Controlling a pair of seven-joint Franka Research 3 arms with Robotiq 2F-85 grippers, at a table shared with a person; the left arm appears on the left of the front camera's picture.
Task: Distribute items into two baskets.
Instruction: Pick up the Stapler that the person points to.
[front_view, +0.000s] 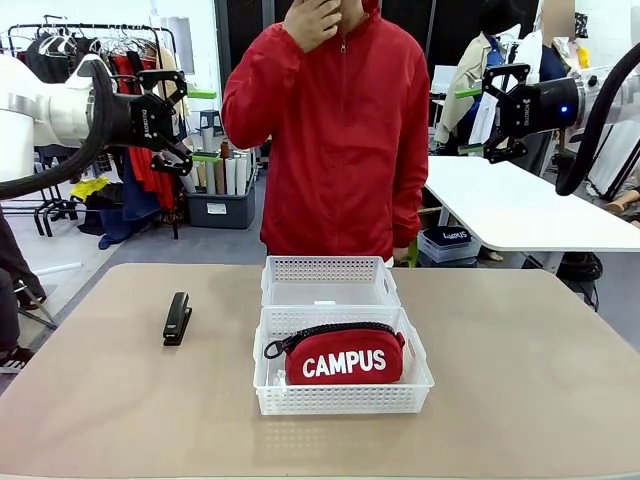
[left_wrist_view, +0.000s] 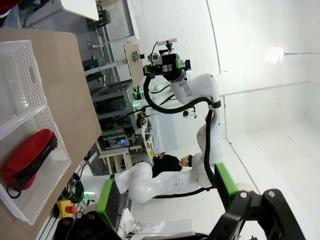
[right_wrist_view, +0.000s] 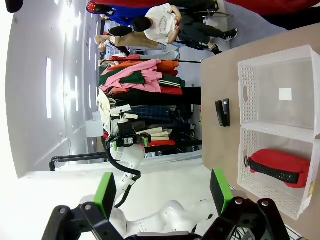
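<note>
Two baskets sit in the middle of the counter (front_view: 520, 380), one behind the other with their long sides touching. The near basket (front_view: 340, 402) holds one red pouch (front_view: 345, 356). The far basket (front_view: 327, 270), on the person's (front_view: 340, 130) side, shows its bare bottom with a small white label.

There are two items. The pouch lies with its long axis running left to right across the counter. Its white "CAMPUS" lettering faces the robot's side, the black zip runs along the top, and the zip pull ring is at the robot's left end. The one black stapler (front_view: 177, 318) lies flat on the counter to the robot's left of the baskets, near them but apart. Its long axis runs from the near side to the far side.

There are two grippers. The left gripper (front_view: 195, 125) hangs high over the left edge of the counter, and the right gripper (front_view: 475, 120) hangs high on the right. Each has its jaws spread wide with green pads showing, and each grips and touches nothing. Both are well apart from the baskets, pouch and stapler.
</note>
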